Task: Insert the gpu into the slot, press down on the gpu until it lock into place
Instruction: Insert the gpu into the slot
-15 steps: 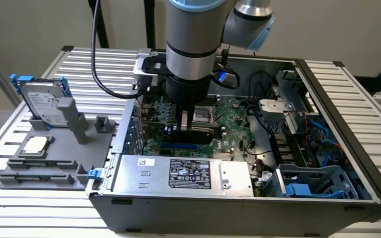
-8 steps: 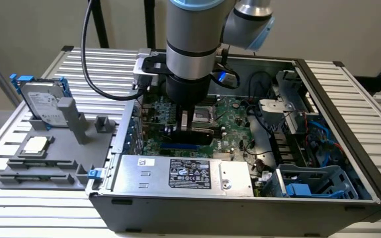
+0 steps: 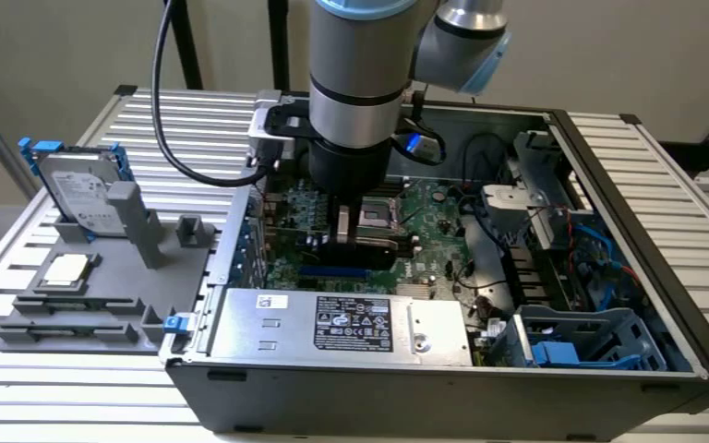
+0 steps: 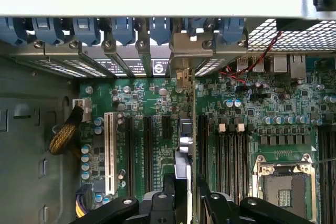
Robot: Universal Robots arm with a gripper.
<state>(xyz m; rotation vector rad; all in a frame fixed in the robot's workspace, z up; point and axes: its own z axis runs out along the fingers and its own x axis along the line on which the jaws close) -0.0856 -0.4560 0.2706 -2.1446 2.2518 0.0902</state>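
Jaws are part open, sitting either side of the gpu [image 4: 193, 124], not squeezing it. It's up on edge over the blue slot [image 3: 330, 273], bracket [image 4: 191, 51] at the case's [image 3: 428, 406] back wall.

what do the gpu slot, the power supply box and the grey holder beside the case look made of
The slot: likely moulded plastic, solid bright blue, set on the green board.
The power supply box: sheet metal, bare silver-grey with a dull sheen, a printed label stuck on.
The grey holder: probably plastic, even matte grey with blocky shapes; moulded, printed or painted is not clear.
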